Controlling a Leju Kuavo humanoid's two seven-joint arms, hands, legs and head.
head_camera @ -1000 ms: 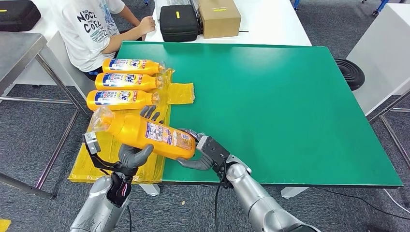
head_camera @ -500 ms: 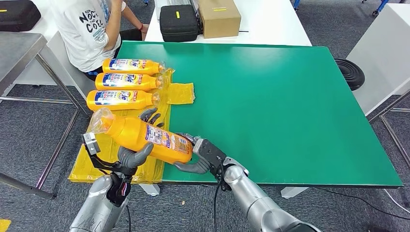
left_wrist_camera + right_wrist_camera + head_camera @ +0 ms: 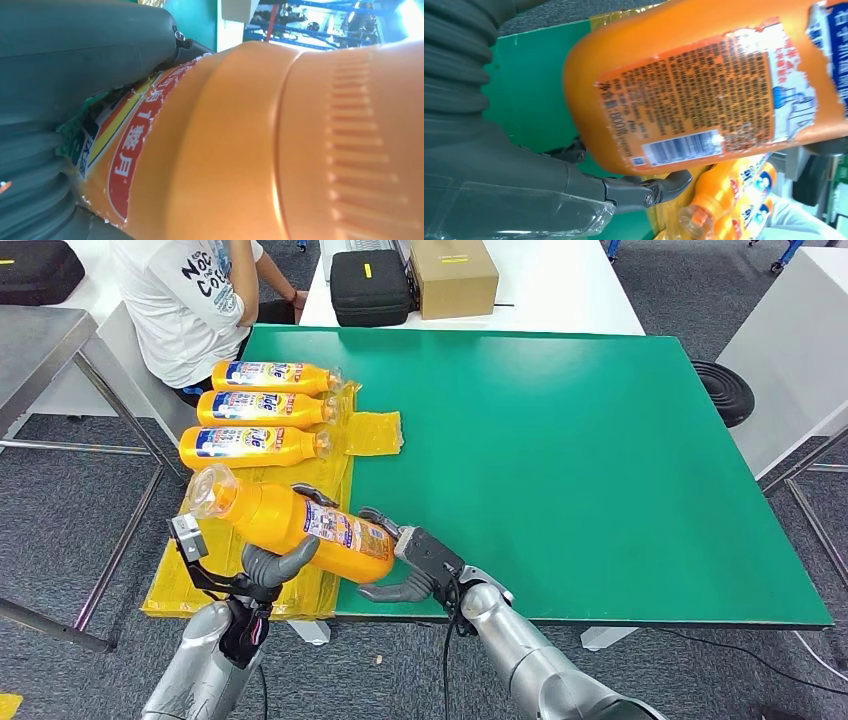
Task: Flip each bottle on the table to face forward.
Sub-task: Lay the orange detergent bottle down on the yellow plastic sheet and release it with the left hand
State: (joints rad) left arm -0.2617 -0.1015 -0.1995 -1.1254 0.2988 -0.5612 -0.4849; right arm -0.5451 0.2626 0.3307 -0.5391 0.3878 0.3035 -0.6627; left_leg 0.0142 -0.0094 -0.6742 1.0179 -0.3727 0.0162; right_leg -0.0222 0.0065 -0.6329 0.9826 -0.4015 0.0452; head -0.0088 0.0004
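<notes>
Orange bottle lifted off the tabletop, just above its near left corner, tilted with the clear cap end raised toward the left edge and the base lower, toward the near edge. Left robot hand wrapped under the middle of the body, fingers around the far side — carrying the weight. Right robot hand cupped at the base end, thumb below, opening to let go of that end and leave the bottle to the left hand. Back label with barcode and fine print facing the right wrist camera; part of the same label seen from the head view, so front face not yet forward. Judgement: mid-flip, held clear of the surface to give room to turn.

Three more orange bottles lying side by side along the far left edge on a yellow plastic sheet, blue front labels up, caps pointing toward the green — likely already done. Open strip of sheet below them near the held bottle — probable set-down spot. Person in a white shirt seated beyond the left edge.
</notes>
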